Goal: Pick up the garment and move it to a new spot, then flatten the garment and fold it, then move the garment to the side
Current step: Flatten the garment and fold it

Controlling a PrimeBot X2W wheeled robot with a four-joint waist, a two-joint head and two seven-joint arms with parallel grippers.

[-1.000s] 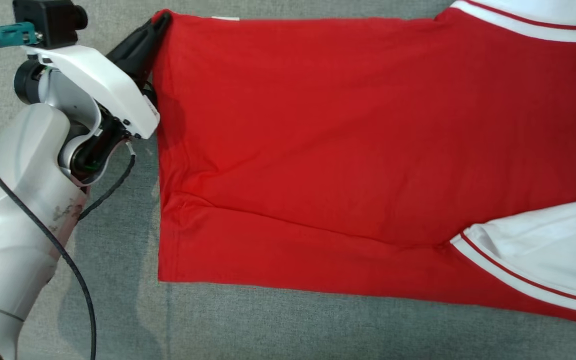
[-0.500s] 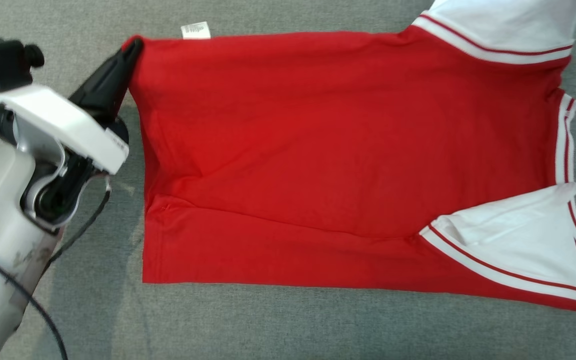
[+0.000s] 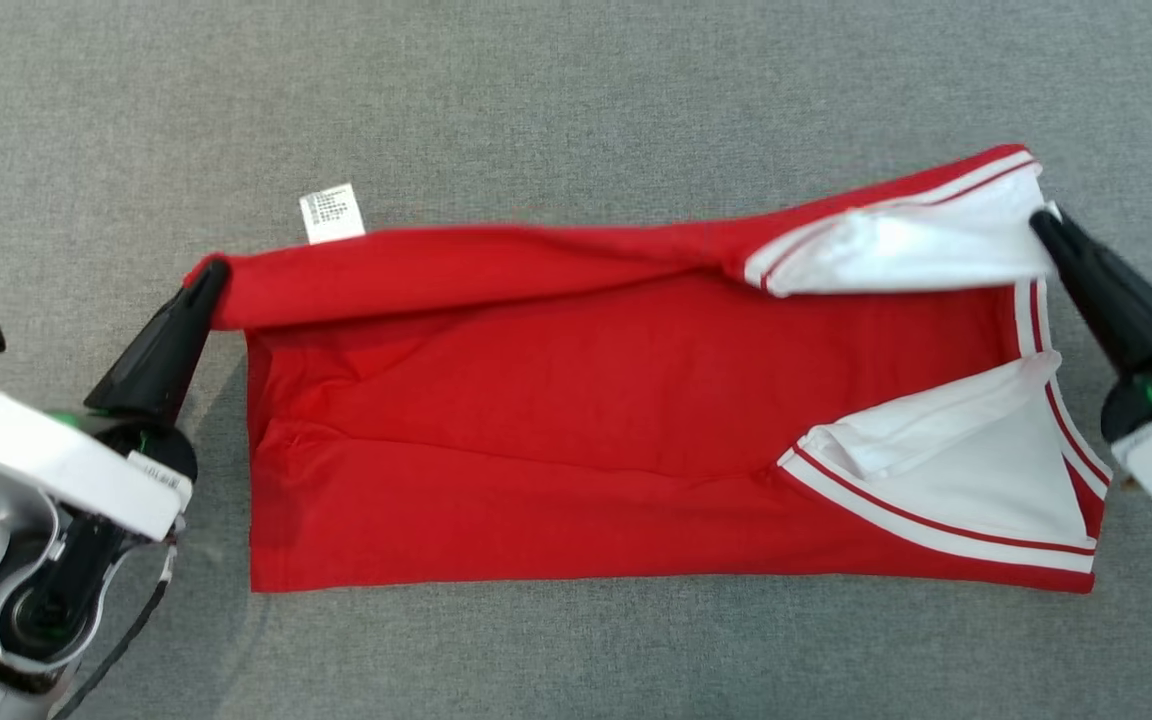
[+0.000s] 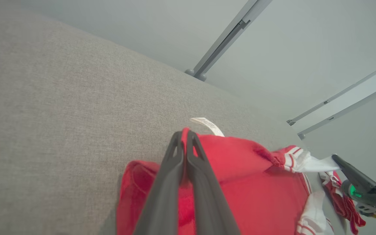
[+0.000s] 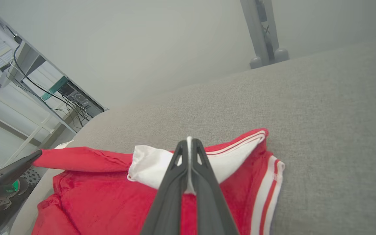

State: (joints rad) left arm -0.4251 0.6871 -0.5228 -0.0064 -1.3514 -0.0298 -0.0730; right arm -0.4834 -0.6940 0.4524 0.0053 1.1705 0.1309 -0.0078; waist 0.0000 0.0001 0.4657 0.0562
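Note:
The garment (image 3: 586, 400) is a red T-shirt with white, red-striped sleeves, spread on the grey fabric surface. Its far edge is lifted and rolled toward me. My left gripper (image 3: 216, 272) is shut on the garment's far left corner, beside a white care label (image 3: 332, 214). My right gripper (image 3: 1044, 222) is shut on the white sleeve at the far right corner. In the left wrist view the left gripper (image 4: 184, 133) pinches red cloth (image 4: 246, 182). In the right wrist view the right gripper (image 5: 189, 140) pinches the white sleeve (image 5: 148, 164).
The grey fabric surface (image 3: 576, 100) stretches wide beyond and in front of the garment. A second white sleeve (image 3: 956, 470) lies folded on the shirt's near right. Grey frame posts (image 5: 263, 29) stand past the surface's far edge; shelving with cables (image 5: 60, 91) is beside it.
The camera view has shifted, bringing the right gripper into sight. Both grippers have drawn the garment's far edge toward me, so it now rolls over the shirt's body.

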